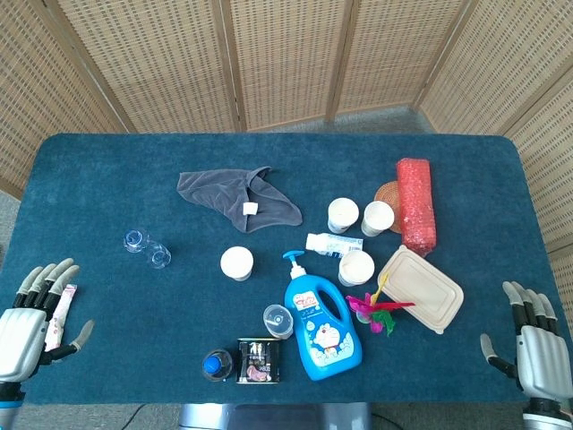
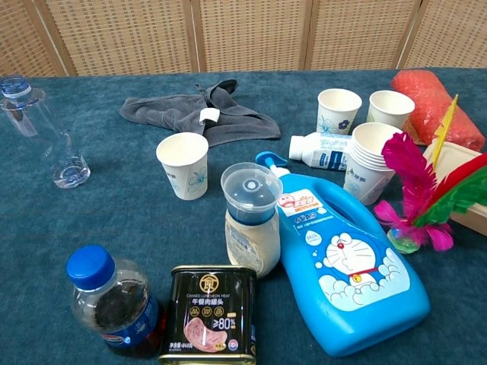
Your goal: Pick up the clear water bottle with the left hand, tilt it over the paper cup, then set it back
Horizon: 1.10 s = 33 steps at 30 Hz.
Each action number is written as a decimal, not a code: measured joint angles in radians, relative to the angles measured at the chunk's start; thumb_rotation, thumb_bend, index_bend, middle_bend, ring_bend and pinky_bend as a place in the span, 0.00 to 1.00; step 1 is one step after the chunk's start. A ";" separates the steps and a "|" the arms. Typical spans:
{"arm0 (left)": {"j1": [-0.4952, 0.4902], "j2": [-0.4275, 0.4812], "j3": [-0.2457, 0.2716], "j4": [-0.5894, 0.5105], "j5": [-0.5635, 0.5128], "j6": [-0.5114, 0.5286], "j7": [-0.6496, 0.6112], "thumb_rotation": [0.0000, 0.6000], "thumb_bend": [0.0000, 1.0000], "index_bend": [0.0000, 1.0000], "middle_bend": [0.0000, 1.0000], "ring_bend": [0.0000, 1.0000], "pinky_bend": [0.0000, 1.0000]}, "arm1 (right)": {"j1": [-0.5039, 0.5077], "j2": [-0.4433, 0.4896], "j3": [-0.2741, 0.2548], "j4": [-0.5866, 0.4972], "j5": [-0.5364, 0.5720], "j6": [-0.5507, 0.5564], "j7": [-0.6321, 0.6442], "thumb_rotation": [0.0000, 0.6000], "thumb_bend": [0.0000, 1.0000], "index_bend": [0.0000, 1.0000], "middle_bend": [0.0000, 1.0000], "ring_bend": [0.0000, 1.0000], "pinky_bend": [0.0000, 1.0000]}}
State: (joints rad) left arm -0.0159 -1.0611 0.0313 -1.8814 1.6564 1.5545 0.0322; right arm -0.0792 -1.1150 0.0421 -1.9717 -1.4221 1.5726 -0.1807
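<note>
The clear water bottle (image 1: 146,249) (image 2: 43,133) stands upright at the left of the blue table, with nothing touching it. A lone paper cup (image 1: 237,263) (image 2: 183,164) stands upright to its right, near the table's middle. My left hand (image 1: 25,324) hovers at the table's front left corner, fingers spread and empty, well short of the bottle. My right hand (image 1: 534,345) is at the front right corner, also spread and empty. Neither hand shows in the chest view.
A grey cloth (image 1: 236,196) lies behind the cup. A blue detergent bottle (image 1: 317,322), a black tin (image 1: 260,360), a dark drink bottle (image 1: 215,365), a small jar (image 1: 278,321), more paper cups (image 1: 356,267), a lying white bottle (image 1: 329,244), a lunch box (image 1: 420,288) and a red roll (image 1: 416,204) crowd the centre and right.
</note>
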 measured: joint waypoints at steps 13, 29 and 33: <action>-0.054 0.019 -0.009 0.071 -0.100 -0.132 -0.353 0.60 0.37 0.03 0.07 0.05 0.00 | 0.017 -0.008 0.011 0.002 0.027 -0.025 -0.012 1.00 0.40 0.00 0.03 0.00 0.00; -0.121 -0.083 -0.045 0.348 -0.158 -0.252 -0.931 0.34 0.33 0.00 0.02 0.00 0.00 | 0.031 -0.011 0.016 -0.016 0.042 -0.038 -0.042 1.00 0.40 0.00 0.03 0.00 0.00; -0.145 -0.138 -0.054 0.453 -0.150 -0.272 -1.071 0.33 0.33 0.00 0.00 0.00 0.00 | 0.030 -0.011 0.015 -0.017 0.039 -0.034 -0.043 1.00 0.39 0.00 0.03 0.00 0.00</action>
State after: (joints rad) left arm -0.1609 -1.1988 -0.0229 -1.4287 1.5066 1.2821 -1.0388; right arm -0.0489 -1.1257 0.0576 -1.9884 -1.3826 1.5390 -0.2238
